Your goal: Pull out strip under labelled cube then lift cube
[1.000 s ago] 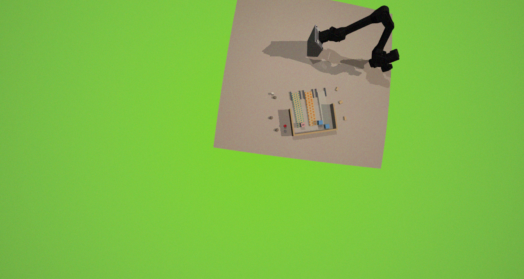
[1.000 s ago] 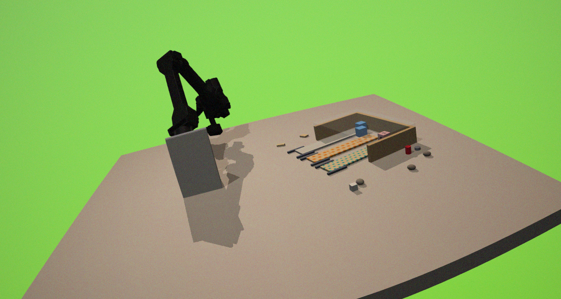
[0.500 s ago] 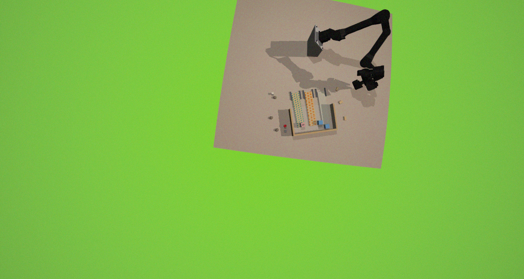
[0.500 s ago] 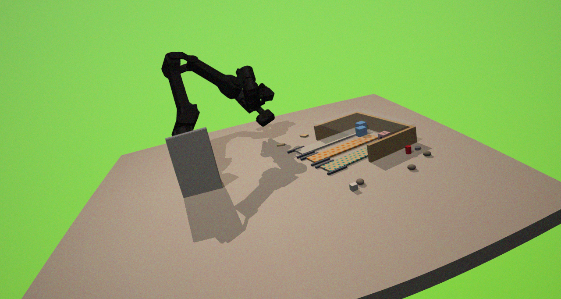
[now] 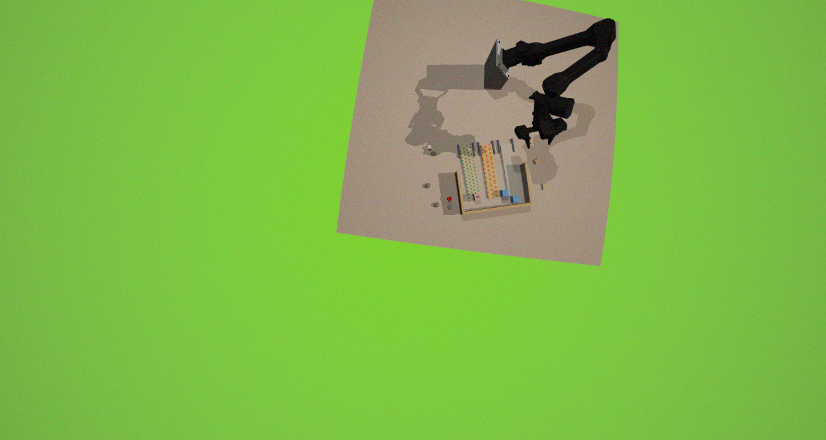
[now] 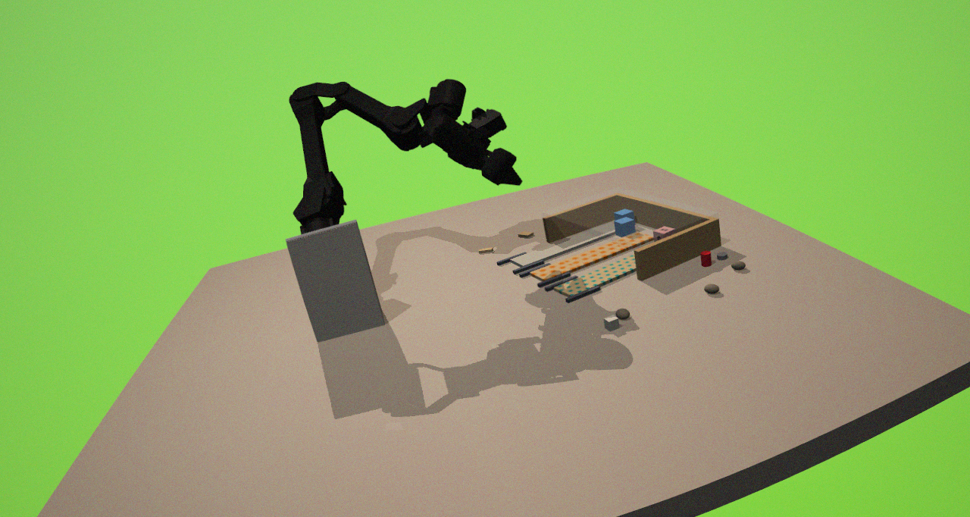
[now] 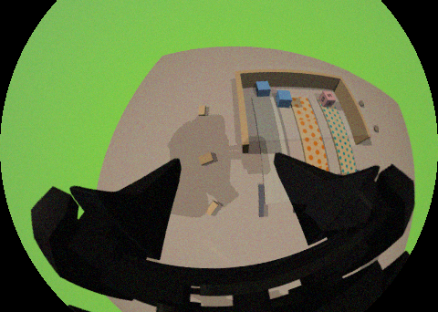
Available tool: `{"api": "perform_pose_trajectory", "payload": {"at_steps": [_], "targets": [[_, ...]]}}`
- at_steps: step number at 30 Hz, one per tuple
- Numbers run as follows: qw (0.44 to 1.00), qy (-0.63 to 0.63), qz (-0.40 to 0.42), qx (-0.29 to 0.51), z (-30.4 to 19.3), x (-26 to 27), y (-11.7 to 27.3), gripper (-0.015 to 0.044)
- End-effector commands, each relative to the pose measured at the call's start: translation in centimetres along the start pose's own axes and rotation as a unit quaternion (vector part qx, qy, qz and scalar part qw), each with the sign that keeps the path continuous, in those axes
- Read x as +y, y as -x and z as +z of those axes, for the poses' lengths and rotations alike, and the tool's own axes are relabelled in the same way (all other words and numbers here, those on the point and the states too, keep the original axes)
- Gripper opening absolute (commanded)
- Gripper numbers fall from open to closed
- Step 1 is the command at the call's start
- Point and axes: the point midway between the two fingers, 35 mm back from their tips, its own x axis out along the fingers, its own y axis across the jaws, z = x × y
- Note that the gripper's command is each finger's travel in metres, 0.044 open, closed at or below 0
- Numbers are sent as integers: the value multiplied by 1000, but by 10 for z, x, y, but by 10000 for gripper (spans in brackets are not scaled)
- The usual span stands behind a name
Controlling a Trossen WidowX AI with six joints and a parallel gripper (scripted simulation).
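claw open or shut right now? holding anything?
Open, holding nothing. In the wrist view the claw has its two black fingers spread wide, with table, small wooden blocks and a strip's dark handle seen between them; it hangs in the air short of the walled tray.
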Motion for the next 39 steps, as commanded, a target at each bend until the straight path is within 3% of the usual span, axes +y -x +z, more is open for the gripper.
{"api": "perform_pose_trajectory", "payload": {"at_steps": [1,7,18,33,39], "targets": [[996,-9,-75,-46,2,-58,42,400],[980,-21,-168,-102,-7,-118,104,400],[980,-21,-170,-103,-8,-120,106,400],[975,1,-197,105,20,-208,58,6],[962,15,-176,208,12,-239,37,0]]}}
